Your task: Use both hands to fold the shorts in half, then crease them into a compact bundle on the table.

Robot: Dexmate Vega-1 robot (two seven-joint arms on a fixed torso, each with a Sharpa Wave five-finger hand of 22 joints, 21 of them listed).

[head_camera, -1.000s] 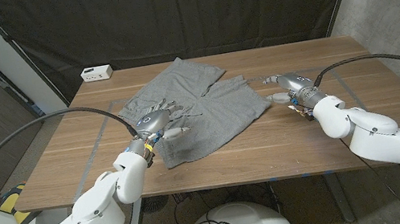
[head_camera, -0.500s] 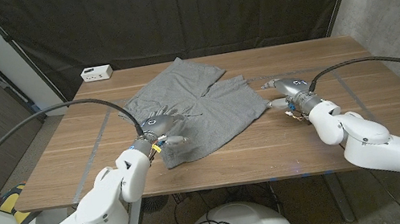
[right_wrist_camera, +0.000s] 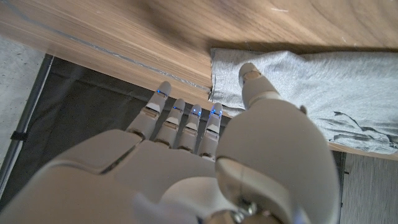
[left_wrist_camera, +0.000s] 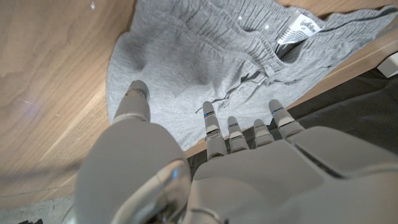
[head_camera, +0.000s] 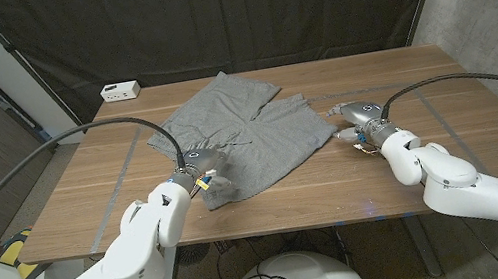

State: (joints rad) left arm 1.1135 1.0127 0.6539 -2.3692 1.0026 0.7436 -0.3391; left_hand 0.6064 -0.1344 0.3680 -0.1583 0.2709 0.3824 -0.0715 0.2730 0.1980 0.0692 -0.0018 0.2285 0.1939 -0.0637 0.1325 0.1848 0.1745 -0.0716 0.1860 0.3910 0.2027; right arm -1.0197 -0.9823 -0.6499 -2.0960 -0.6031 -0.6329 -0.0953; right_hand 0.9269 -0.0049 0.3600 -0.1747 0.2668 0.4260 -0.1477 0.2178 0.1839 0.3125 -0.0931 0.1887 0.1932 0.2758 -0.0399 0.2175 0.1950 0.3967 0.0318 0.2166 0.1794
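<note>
Grey shorts [head_camera: 243, 132] lie spread out in the middle of the wooden table [head_camera: 420, 70]. My left hand [head_camera: 199, 160] hovers at their near left corner, fingers stretched out and thumb apart, holding nothing. In the left wrist view the shorts [left_wrist_camera: 205, 56] show their waistband, drawstring and white label [left_wrist_camera: 301, 28] beyond my left hand [left_wrist_camera: 205, 168]. My right hand [head_camera: 354, 117] is at the shorts' right edge, fingers extended. Seen from the right wrist, that hand [right_wrist_camera: 205, 155] has its thumb [right_wrist_camera: 255, 84] over the corner of the grey fabric [right_wrist_camera: 323, 87], gripping nothing.
A small white box [head_camera: 120, 91] sits at the table's back left corner. Faint tape lines [head_camera: 123, 171] mark the wood on both sides. Dark curtains hang behind the table. Bare wood lies right of my right hand and along the near edge.
My left hand has stayed open and come down a little at the shorts' near left corner. My right hand has come down slightly at the shorts' right edge.
</note>
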